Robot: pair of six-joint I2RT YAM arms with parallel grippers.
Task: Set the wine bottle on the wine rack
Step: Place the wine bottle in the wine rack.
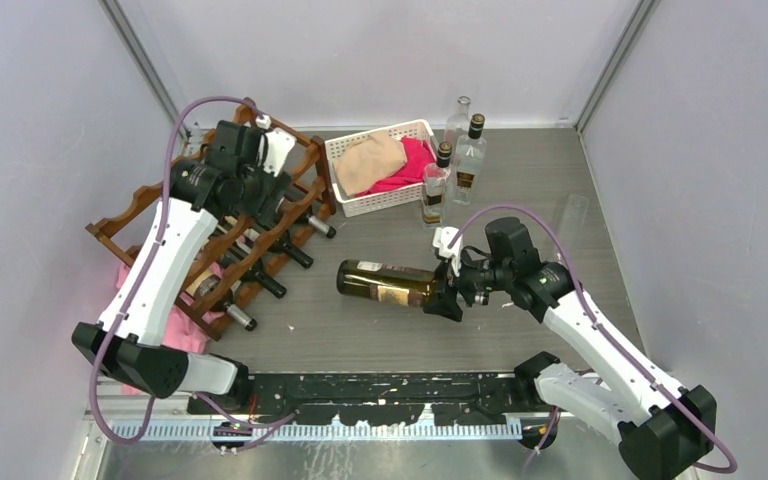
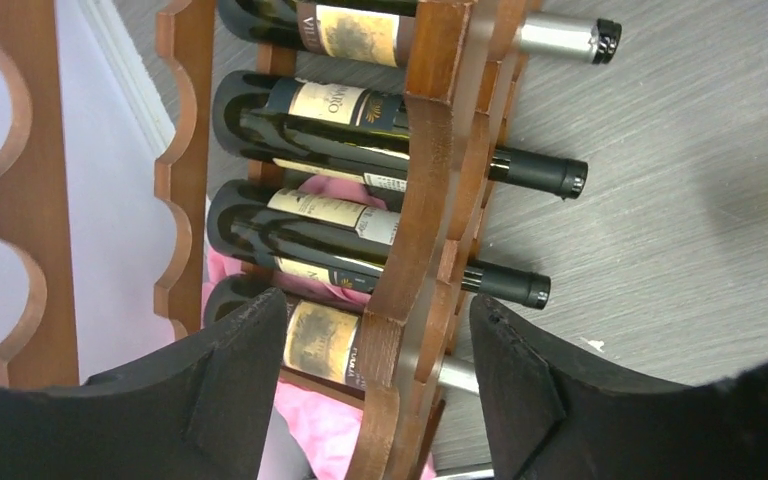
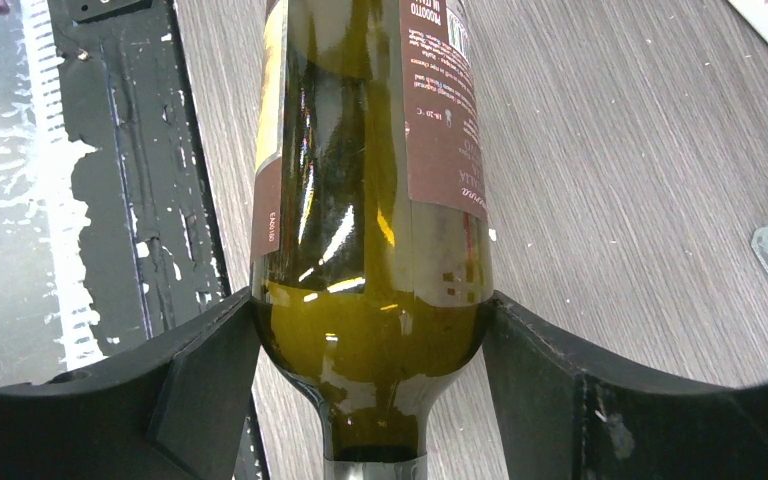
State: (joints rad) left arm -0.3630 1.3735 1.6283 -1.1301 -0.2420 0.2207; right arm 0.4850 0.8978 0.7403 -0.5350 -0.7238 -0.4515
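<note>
Label (image 3: 438, 110) on wine bottle (image 3: 360, 250) reads "PRODOTTO"; right pincer (image 3: 371, 312) grips it.

My left arm (image 1: 160, 265) stretches forward, elbow raised, and my black 2-finger left tool (image 2: 375, 330) is spread wide. My right arm (image 1: 590, 325) bends low, wrist pointing left, my right tool (image 3: 370, 310) clamped on the shoulder of a dark green glass wine bottle (image 3: 360, 200).
</note>
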